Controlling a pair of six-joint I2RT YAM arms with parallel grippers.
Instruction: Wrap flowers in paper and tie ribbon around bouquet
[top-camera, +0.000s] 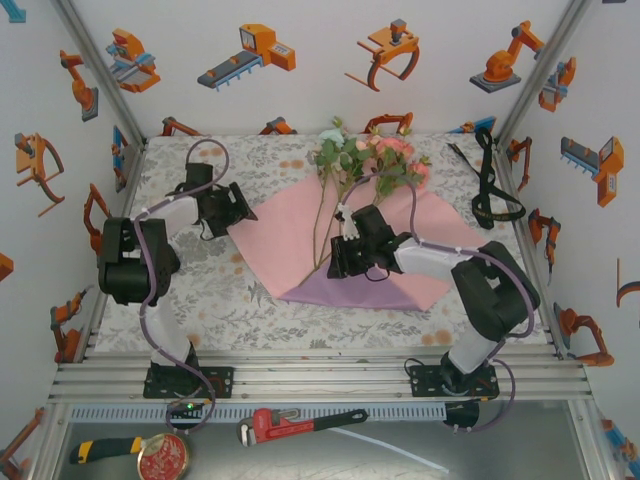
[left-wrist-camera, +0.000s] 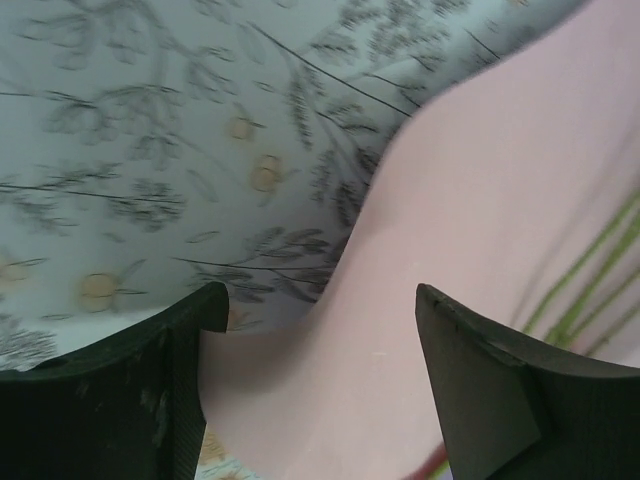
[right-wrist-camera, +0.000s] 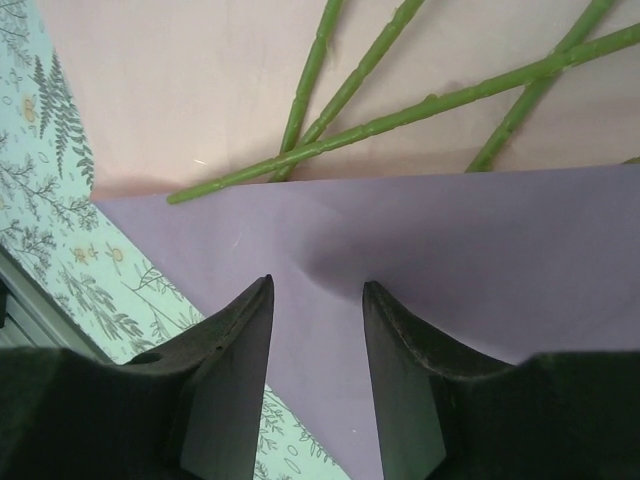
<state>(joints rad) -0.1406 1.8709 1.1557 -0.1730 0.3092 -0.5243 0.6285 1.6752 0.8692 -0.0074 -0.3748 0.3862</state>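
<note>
1. Flowers lie on the paper, stems toward its folded lilac corner.
2. Left pincer stands open astride the paper's left edge, probably placed to lift it.
3. Right pincer hovers open above the lilac fold.
4. Ribbon lies at the far right of the counter.

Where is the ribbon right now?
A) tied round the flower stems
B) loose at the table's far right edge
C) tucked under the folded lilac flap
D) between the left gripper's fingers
B: the black ribbon lies loosely looped by the right wall, well away from the stems of the flowers lying on the paper.
</note>
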